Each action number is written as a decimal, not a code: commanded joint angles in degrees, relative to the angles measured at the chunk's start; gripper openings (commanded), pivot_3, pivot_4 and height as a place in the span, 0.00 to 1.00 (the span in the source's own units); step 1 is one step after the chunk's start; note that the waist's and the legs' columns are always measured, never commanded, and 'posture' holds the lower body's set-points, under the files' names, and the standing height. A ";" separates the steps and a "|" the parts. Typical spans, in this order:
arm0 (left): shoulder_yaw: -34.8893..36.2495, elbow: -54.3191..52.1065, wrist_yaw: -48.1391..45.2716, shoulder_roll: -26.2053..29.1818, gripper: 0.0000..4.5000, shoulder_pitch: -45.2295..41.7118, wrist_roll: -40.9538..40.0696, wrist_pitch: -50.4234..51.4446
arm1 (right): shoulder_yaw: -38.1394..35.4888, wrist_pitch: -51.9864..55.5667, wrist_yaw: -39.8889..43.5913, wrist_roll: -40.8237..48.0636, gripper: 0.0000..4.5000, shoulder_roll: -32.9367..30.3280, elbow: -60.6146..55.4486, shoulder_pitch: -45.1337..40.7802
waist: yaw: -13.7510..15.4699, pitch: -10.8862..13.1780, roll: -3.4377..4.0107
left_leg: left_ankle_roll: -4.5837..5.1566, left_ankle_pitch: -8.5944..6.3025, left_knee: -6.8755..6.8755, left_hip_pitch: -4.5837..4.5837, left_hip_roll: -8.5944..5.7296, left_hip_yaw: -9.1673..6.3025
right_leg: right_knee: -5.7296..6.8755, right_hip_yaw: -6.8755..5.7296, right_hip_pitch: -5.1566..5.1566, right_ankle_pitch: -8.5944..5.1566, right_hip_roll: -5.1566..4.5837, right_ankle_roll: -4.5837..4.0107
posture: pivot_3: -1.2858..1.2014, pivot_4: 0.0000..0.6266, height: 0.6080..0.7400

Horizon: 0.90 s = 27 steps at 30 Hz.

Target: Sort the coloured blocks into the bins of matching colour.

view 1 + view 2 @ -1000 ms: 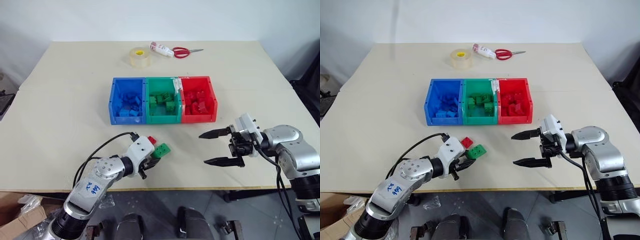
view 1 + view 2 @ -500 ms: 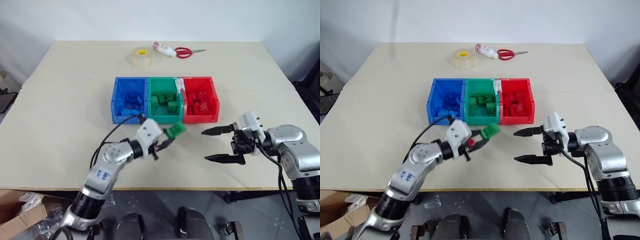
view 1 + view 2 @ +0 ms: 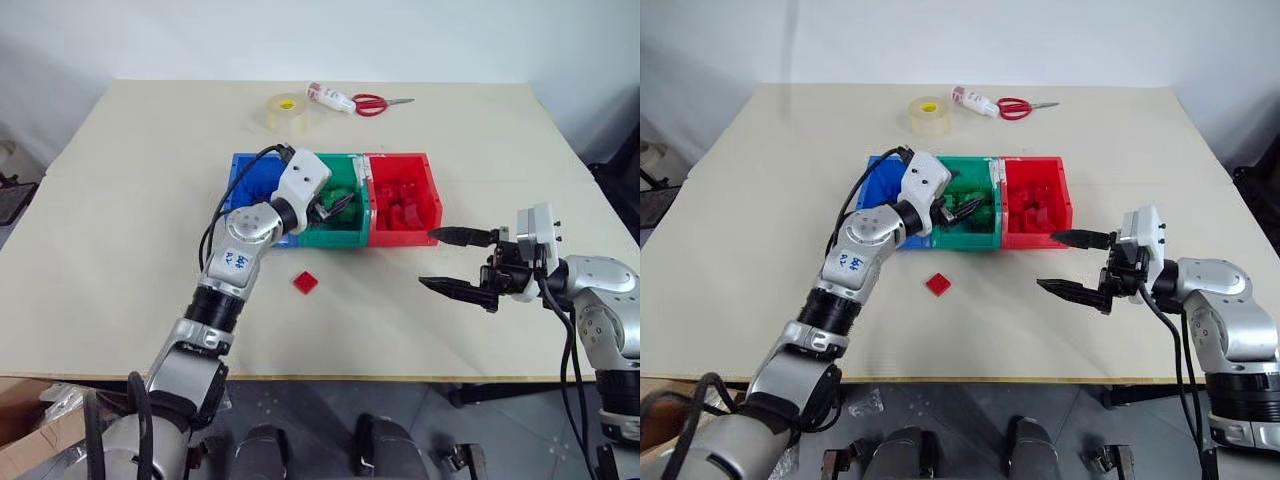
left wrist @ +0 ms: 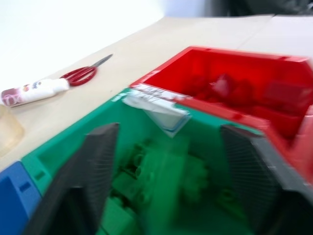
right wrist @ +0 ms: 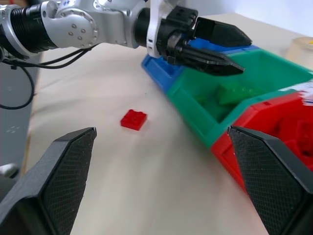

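Observation:
My left gripper (image 3: 343, 205) hangs open over the green bin (image 3: 335, 238), its fingers (image 4: 98, 161) spread above the green blocks (image 4: 161, 178) lying inside. The right wrist view shows those open fingers from the side, with nothing between them. One red block (image 3: 305, 282) lies flat on the table in front of the bins, also seen as a small red block (image 5: 134, 119). The blue bin (image 3: 238, 160) and the red bin (image 3: 405, 236) flank the green one, each holding blocks of its own colour. My right gripper (image 3: 428, 258) stands open and empty, right of the red block, pointing toward it.
A tape roll (image 3: 284, 109), a glue tube (image 3: 330, 97) and red-handled scissors (image 3: 378, 101) lie at the table's far edge. A black cable loops from my left wrist over the blue bin. Bare tabletop stretches to both sides of the bins.
My left gripper lifted the green block off the table, carried it forward over the green bin and opened. The red block stays on the table. My right gripper drifted slightly right.

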 commanded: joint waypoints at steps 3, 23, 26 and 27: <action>1.09 -0.91 -5.12 1.32 1.00 -1.35 -0.84 -2.94 | -2.58 -0.19 -0.80 1.58 1.00 -0.67 -2.54 0.47 | 0.00 0.00 -0.01 | 0.00 0.00 -0.01 0.00 0.00 0.00 | 0.00 -0.01 0.00 0.00 0.00 0.00 | 0.52 0.24 1.00; 18.14 -34.98 -42.17 35.44 1.00 46.09 -20.93 0.84 | 3.88 -1.34 13.68 -3.09 1.00 -4.87 11.82 -9.37 | -1.32 0.01 0.04 | 0.03 -0.01 -0.07 0.10 0.05 0.01 | -0.05 0.09 -0.03 -0.04 -0.02 -0.07 | 0.52 0.24 1.00; 18.94 -35.35 -41.28 35.21 1.00 46.79 -20.76 0.36 | 4.44 -1.57 14.50 -3.52 1.00 -4.60 12.94 -10.51 | -1.30 0.01 0.04 | 0.02 -0.01 -0.14 0.09 0.06 0.03 | 0.02 0.06 -0.07 -0.05 -0.01 -0.09 | 0.52 0.24 1.00; 18.28 -35.74 -40.19 34.35 1.00 45.72 -20.41 0.50 | 4.79 -1.75 14.62 -3.75 1.00 -4.37 13.37 -11.02 | -1.31 0.01 0.04 | 0.02 -0.02 -0.14 0.09 0.06 0.03 | 0.02 0.06 -0.07 -0.05 -0.01 -0.09 | 0.52 0.24 1.00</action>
